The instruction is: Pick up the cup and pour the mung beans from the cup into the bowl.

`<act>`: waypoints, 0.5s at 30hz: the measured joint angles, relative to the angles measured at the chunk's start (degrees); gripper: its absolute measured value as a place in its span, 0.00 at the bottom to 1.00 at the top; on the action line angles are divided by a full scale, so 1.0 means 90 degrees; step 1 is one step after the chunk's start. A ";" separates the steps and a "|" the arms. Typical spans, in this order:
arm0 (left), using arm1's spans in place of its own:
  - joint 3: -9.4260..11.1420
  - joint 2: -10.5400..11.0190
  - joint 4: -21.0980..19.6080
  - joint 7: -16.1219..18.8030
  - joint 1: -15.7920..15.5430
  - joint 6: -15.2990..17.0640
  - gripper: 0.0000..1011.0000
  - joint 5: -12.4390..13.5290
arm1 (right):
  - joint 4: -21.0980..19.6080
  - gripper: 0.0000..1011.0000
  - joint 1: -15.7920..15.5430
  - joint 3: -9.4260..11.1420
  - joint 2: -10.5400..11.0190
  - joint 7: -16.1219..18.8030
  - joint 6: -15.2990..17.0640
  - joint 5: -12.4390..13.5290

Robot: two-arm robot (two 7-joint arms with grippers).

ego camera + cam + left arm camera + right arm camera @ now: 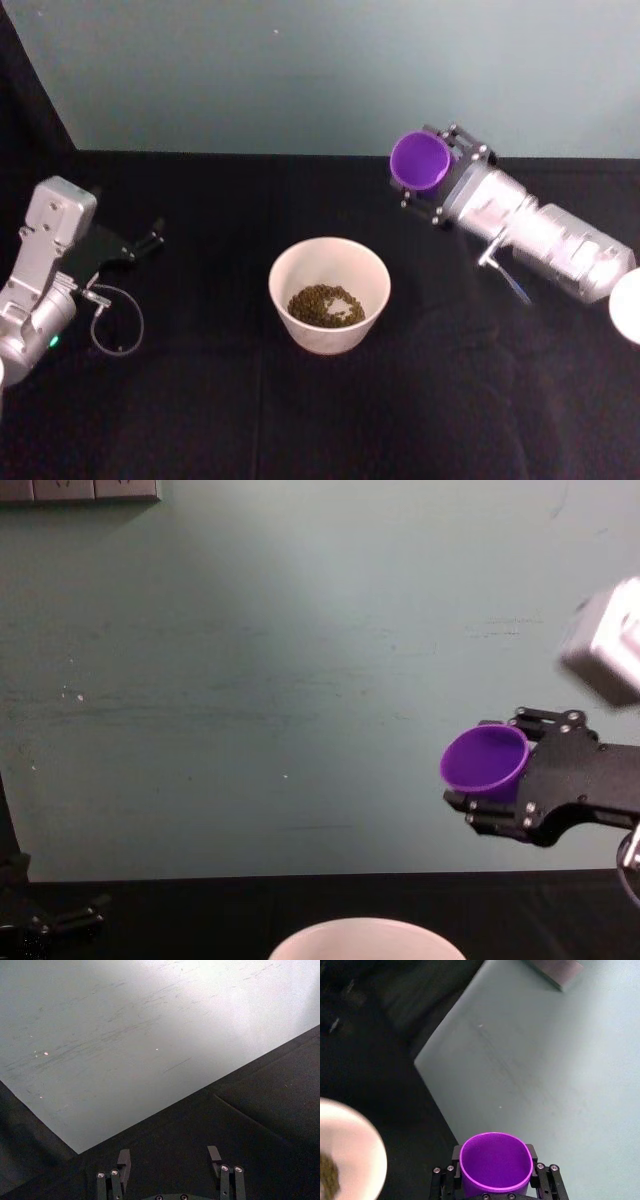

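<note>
The purple cup [419,160] hangs in the air to the right of and above the bowl, tipped with its mouth toward the left, and its inside [494,1161] looks empty. My right gripper [440,178] is shut on the cup [485,760], one finger on each side. The pale bowl [329,262] stands mid-table with mung beans [326,305] lying in its bottom; its rim [367,1132] [365,927] also shows in the right wrist and chest views. My left gripper [150,238] is parked at the left over the black cloth, fingers [124,1161] open with nothing between them.
A black cloth [200,420] covers the table, which ends at a pale green wall [300,70] behind. A loose cable [115,325] loops beside the left arm. A white round thing [627,305] sits at the right edge.
</note>
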 joint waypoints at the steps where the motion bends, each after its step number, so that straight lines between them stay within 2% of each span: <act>1: 0.0000 0.0000 0.0000 0.0000 0.0000 0.0000 0.99 0.0000 | 0.0035 0.73 -0.0029 0.0094 -0.0062 0.0075 0.0004 0.0237; 2: 0.0000 0.0000 0.0000 0.0000 0.0000 0.0000 0.99 0.0000 | 0.0067 0.73 -0.0061 0.0191 -0.0130 0.0133 0.0009 0.0462; 3: 0.0000 0.0000 0.0000 0.0000 0.0000 0.0000 0.99 0.0000 | 0.0135 0.73 -0.0122 0.0375 -0.0262 0.0286 0.0033 0.0942; 5: 0.0000 0.0000 0.0000 0.0000 0.0000 0.0000 0.99 0.0000 | 0.0201 0.73 -0.0170 0.0553 -0.0383 0.0440 0.0084 0.1408; 6: 0.0000 0.0000 0.0000 0.0000 0.0000 0.0000 0.99 0.0000 | 0.0256 0.73 -0.0208 0.0702 -0.0486 0.0577 0.0135 0.1775; 8: 0.0000 0.0000 0.0000 0.0000 0.0000 0.0000 0.99 0.0000 | 0.0299 0.73 -0.0238 0.0824 -0.0571 0.0678 0.0177 0.2075; 9: 0.0000 0.0000 0.0000 0.0000 0.0000 0.0000 0.99 0.0000 | 0.0327 0.73 -0.0259 0.0916 -0.0634 0.0748 0.0207 0.2316; 15: 0.0000 0.0000 0.0000 0.0000 0.0000 0.0000 0.99 0.0000 | 0.0388 0.73 -0.0293 0.1063 -0.0736 0.0862 0.0273 0.2778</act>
